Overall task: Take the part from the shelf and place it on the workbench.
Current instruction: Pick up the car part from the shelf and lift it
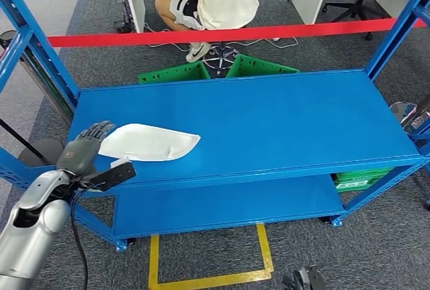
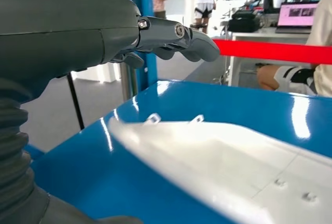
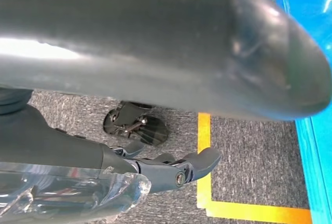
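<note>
Beside the left hand [image 1: 83,148] lies the white part [image 1: 150,143].

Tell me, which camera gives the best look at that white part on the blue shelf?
The head view: it shows the whole white part lying flat on the shelf, beside the left hand. The left wrist view shows it close but blurred and cut off. The right wrist view faces the floor.

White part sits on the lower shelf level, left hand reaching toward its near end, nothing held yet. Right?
Wrong on one point: the white part lies on the top level of the blue shelf, not the lower one, as the head view shows. The rest holds: the left hand is at the part's near end, its fingers above the shelf surface and holding nothing.
</note>
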`<state>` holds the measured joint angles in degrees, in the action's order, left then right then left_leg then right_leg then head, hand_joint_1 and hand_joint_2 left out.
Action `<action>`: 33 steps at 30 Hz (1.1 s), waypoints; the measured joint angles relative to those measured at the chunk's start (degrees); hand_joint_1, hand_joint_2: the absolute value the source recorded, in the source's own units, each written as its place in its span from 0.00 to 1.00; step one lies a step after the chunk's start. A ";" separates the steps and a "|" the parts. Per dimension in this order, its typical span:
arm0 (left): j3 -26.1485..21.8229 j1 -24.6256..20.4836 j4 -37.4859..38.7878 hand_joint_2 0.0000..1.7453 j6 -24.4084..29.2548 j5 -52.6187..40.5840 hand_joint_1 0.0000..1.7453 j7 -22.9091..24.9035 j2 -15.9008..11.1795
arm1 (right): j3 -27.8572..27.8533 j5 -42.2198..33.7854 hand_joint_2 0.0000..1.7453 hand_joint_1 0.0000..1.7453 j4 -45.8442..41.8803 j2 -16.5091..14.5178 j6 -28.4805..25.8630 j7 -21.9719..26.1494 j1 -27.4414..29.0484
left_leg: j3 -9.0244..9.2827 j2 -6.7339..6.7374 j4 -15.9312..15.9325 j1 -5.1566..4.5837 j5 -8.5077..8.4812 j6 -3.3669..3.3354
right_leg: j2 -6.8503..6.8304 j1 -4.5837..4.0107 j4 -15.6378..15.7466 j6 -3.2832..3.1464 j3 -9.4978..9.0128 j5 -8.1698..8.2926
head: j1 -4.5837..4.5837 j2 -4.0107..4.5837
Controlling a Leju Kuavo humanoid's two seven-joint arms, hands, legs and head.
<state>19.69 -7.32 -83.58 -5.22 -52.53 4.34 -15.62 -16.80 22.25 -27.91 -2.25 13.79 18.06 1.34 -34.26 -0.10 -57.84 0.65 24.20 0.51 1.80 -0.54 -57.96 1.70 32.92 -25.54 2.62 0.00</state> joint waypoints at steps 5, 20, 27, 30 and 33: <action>1.25 -2.62 1.97 1.00 0.09 -1.15 0.00 -0.40 0.38 | 0.87 -0.68 0.00 0.00 -0.20 0.00 -0.03 -0.21 0.07 | 0.00 0.00 0.00 0.00 0.00 0.00 | 0.01 0.00 0.00 -0.02 0.01 0.01 | 0.00 0.00; 5.46 -10.14 11.43 1.00 -1.54 -1.22 0.00 -3.26 1.84 | 3.62 -3.03 0.00 0.00 -0.10 0.09 -0.84 -0.16 -0.44 | 0.01 0.00 0.01 0.00 -0.01 0.01 | 0.01 0.00 -0.02 -0.03 0.02 0.01 | 0.00 0.00; 6.72 -11.07 14.61 1.00 -2.77 0.36 0.00 -3.88 2.16 | 4.48 -3.66 0.00 0.00 0.53 0.55 -1.30 0.25 -1.05 | 0.01 0.01 0.02 0.00 -0.01 0.01 | 0.02 0.00 -0.02 -0.03 0.03 0.01 | 0.00 0.00; 7.13 -11.43 15.71 1.00 -3.22 0.89 0.00 -4.10 2.22 | 4.72 -3.97 0.00 0.00 1.06 0.74 -1.58 0.47 -1.32 | 0.01 0.01 0.02 0.00 -0.01 0.01 | 0.02 0.00 -0.02 -0.03 0.03 0.01 | 0.00 0.00; 7.64 -11.80 16.90 1.00 -3.43 1.44 0.00 -4.39 2.26 | 4.96 -4.31 0.00 0.00 1.67 0.91 -1.76 0.84 -1.58 | 0.01 0.01 0.02 0.00 -0.01 0.01 | 0.02 0.00 -0.03 -0.03 0.03 0.01 | 0.00 0.00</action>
<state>27.32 -19.12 -66.68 -8.65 -51.08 -0.04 -13.35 -11.85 17.94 -26.24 -1.34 12.03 18.90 -0.24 -34.26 -0.09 -57.81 0.65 24.19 0.52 1.82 -0.54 -57.99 1.67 32.95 -25.53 2.62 0.00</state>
